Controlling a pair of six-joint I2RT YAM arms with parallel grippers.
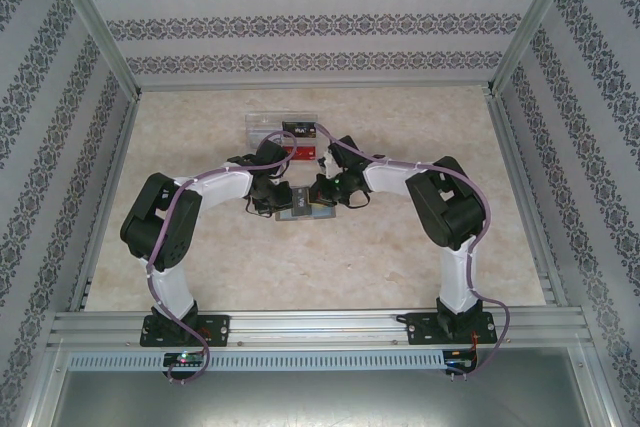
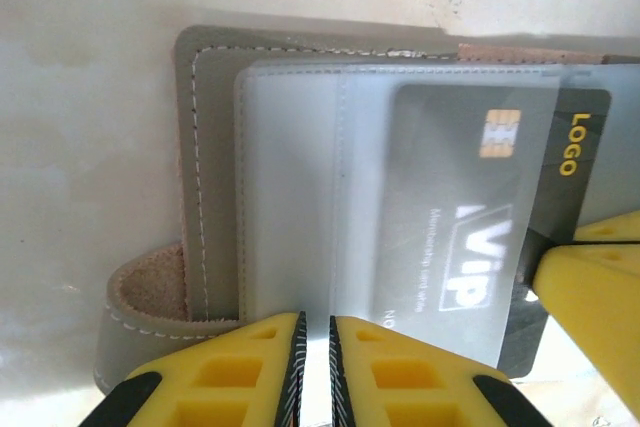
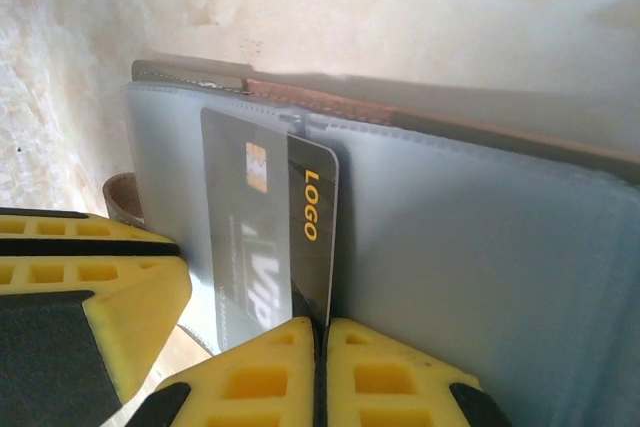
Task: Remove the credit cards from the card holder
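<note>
- The black credit card (image 2: 470, 207) is partly out of a see-through slot in the card holder (image 2: 215, 147). Its long side runs the same way as the slot. So I think it has to slide out sideways, across that line.
- The edge that pokes out is on the side of the right gripper (image 3: 320, 349), so that gripper is the nearer one. Its two yellow fingers are squeezed tight on the card's edge.
- The left gripper (image 2: 317, 347) is at a different edge of the holder. Its fingers are almost together with the holder's pale edge in between. It seems to pinch the holder so it stays put.
- The holder lies flat in the middle of the table (image 1: 250, 277), between the two arms.
- A clear tray (image 1: 262, 123) sits just on the far side of the holder, with a red card (image 1: 300, 153) inside.
</note>
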